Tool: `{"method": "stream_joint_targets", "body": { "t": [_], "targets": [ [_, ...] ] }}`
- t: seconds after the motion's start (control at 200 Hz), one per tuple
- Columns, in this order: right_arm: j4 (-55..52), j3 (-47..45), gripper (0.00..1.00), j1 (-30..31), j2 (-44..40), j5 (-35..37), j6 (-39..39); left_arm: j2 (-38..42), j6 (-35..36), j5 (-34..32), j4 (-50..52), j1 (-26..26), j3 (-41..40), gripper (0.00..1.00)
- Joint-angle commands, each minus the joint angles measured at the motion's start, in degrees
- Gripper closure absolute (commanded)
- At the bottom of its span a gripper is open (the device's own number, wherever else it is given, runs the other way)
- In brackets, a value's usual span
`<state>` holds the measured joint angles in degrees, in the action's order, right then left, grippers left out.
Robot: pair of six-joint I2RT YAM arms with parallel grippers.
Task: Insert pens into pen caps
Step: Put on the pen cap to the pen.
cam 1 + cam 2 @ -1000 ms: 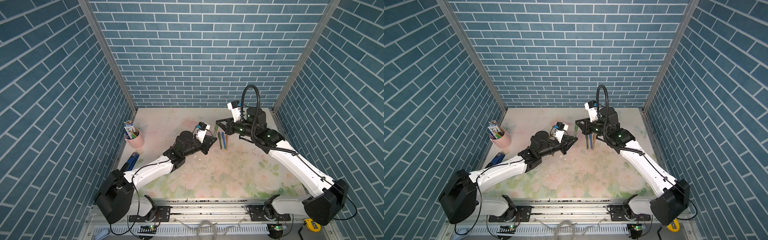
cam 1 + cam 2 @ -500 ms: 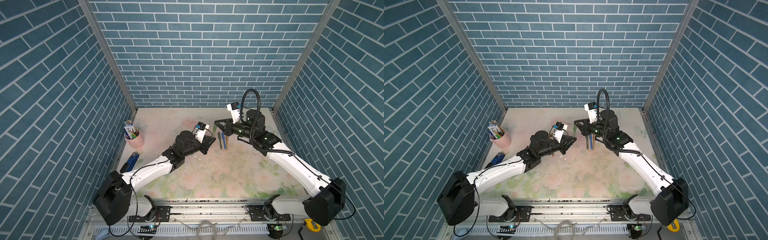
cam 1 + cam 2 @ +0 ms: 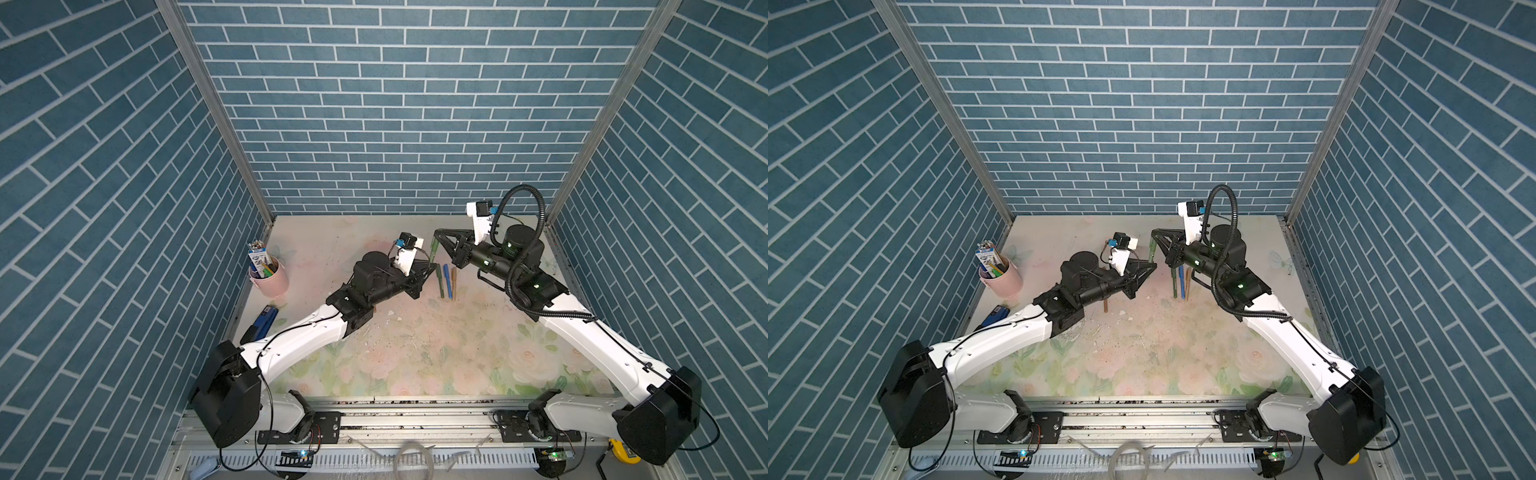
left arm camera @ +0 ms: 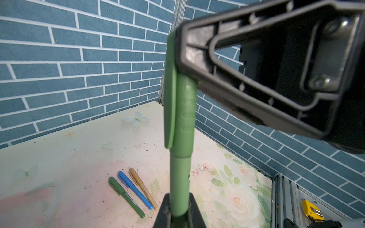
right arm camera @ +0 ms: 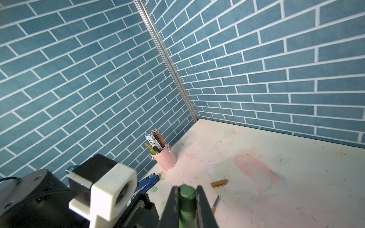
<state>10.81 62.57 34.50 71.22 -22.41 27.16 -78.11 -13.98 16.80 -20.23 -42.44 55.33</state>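
Observation:
A dark green pen stands upright in the left gripper, which is shut on its lower barrel. Its upper end sits inside a green pen cap, and the right gripper is shut on that cap. In both top views the two gripper tips, the left gripper and the right gripper, meet over the table's back middle, with the green pen between them. Three capped pens lie side by side: green, blue, golden-brown. A loose golden-brown cap and a golden-brown pen lie on the mat.
A pink cup with pencils and a white-blue carton stands at the left wall. A blue-and-black stapler lies in front of it. Brick walls close in the back and both sides. The floral mat spreads toward the front rail.
The right arm's wrist and cable loop have shifted slightly to the right. Both gripper tips stay together at the green pen and cap, and both stay shut.

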Motion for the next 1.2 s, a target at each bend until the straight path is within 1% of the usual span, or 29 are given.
{"method": "stream_joint_targets", "body": {
  "t": [0.0,0.155,0.29,0.44,0.57,0.68,0.82,0.915,1.005,1.08,1.195],
  "targets": [
    [-13.5,-5.4,1.0,2.7,1.9,-5.4,0.3,1.6,-0.3,-5.1,-17.4,1.3,8.4,1.0],
    [-12.7,-6.7,1.0,2.8,2.0,-5.4,1.0,1.4,0.0,-4.6,-17.7,1.6,10.3,1.0],
    [-12.8,-6.4,1.0,2.8,1.8,-5.0,1.0,1.8,2.1,-3.4,-14.9,1.6,11.0,1.0],
    [-11.8,-6.3,1.0,2.9,3.0,-5.4,1.8,3.5,3.1,-2.5,-13.3,2.7,10.9,1.0],
    [-11.3,-6.5,0.98,3.8,4.3,-5.2,1.9,3.6,0.4,-1.0,-14.4,4.9,10.7,1.0],
    [-11.1,-6.7,0.97,4.3,5.0,-4.6,1.8,2.8,-0.3,0.5,-14.4,6.1,12.0,1.0],
    [-11.3,-5.8,0.95,4.4,4.5,-4.0,2.1,1.4,-1.6,4.0,-12.5,6.6,13.0,1.0],
    [-13.9,-2.4,0.94,4.4,3.3,-1.5,0.5,0.9,-3.6,5.5,-11.8,6.6,9.8,1.0],
    [-16.7,2.4,0.91,4.5,3.1,0.3,-1.9,0.1,-8.3,6.7,-15.4,6.4,4.2,1.0],
    [-19.0,6.9,0.85,4.4,3.7,0.7,-3.9,-0.6,-10.3,8.8,-15.7,6.1,1.2,1.0],
    [-20.9,11.1,0.76,4.4,3.8,0.9,-5.5,-0.3,-10.7,10.7,-14.2,5.5,-1.5,1.0]
  ]
}}
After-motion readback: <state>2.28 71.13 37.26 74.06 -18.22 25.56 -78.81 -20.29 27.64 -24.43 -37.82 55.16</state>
